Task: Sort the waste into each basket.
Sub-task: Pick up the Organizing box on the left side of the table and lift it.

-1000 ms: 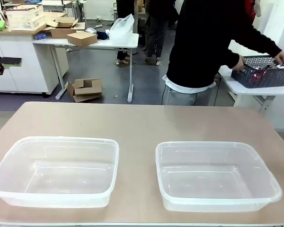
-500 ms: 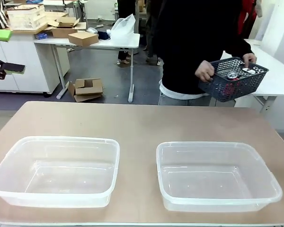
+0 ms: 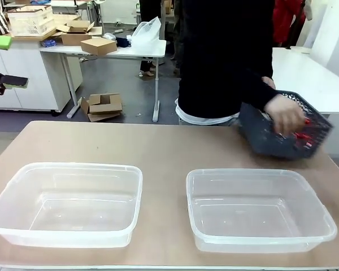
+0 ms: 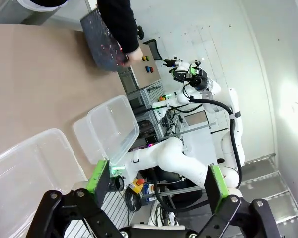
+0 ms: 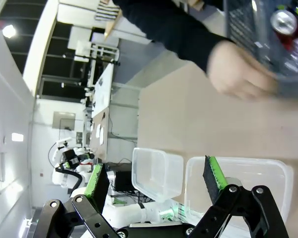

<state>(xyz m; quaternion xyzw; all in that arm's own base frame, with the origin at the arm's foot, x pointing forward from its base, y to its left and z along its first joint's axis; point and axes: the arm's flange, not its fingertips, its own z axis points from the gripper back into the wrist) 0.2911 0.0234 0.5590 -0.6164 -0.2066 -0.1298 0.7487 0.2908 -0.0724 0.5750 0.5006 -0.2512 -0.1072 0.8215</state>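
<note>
dark basket (image 3: 260, 138): tilted, person-held | red cans (image 5: 285, 24): inside | print: blurred

Tan table (image 3: 164, 144): clear left tub (image 3: 73, 166), clear right tub (image 3: 243, 171), side by side, apart.

Glossy see-through plastic left tub (image 3: 73, 167) and right tub (image 3: 254, 171), matt smooth bench (image 3: 164, 144), dark lattice plastic basket (image 3: 259, 138), shiny metal can (image 5: 284, 22)
</note>
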